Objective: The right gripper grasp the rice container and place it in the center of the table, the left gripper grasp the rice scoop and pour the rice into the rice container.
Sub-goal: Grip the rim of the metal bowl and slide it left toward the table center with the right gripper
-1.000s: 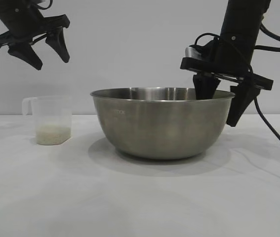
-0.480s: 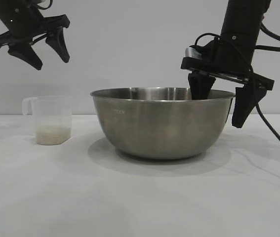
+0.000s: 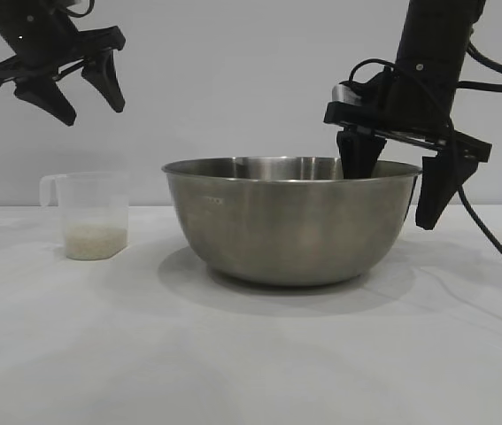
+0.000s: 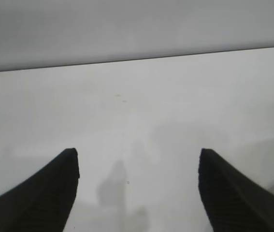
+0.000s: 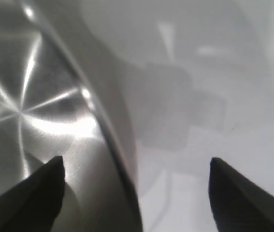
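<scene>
Steel bowl [image 3: 290, 221] sits mid table [image 3: 251, 354]. Right gripper [image 3: 399, 197] wide apart, straddling bowl's rim, not gripping. Plastic cup [image 3: 92, 215] with rice [image 3: 96, 239] near left edge. Left gripper [image 3: 91, 104] spread wide above cup, holding nothing.

Faint illegible marking on the steel bowl [image 3: 291, 219]; no readable text

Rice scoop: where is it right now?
In the exterior view the rice scoop stands upright on the table at the left, apart from the rice container, below the open left gripper.
</scene>
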Robot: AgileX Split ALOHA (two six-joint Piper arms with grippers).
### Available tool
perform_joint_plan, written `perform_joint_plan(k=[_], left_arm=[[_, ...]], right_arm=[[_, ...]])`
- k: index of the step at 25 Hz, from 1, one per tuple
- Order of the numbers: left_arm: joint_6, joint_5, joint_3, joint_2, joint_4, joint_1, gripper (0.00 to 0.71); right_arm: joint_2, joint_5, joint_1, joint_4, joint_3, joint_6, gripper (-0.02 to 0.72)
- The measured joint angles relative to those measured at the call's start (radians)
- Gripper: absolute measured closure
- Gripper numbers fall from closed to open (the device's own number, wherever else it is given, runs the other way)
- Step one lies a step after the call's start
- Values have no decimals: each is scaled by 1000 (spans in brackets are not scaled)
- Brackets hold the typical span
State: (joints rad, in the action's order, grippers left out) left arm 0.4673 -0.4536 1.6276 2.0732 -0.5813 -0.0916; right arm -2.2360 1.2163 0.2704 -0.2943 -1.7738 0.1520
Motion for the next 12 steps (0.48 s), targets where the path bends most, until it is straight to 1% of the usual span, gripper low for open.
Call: perform_joint_plan(k=[8,10,12], left_arm=[[0,0,0,0,0,0,165],[0,0,0,0,0,0,165],[0,0,0,0,0,0,165]], right_arm=[[31,2,0,35,-105,-2,179],[54,4,0,64,-111,-7,179],[78,10,0,110,-111,-20,179]])
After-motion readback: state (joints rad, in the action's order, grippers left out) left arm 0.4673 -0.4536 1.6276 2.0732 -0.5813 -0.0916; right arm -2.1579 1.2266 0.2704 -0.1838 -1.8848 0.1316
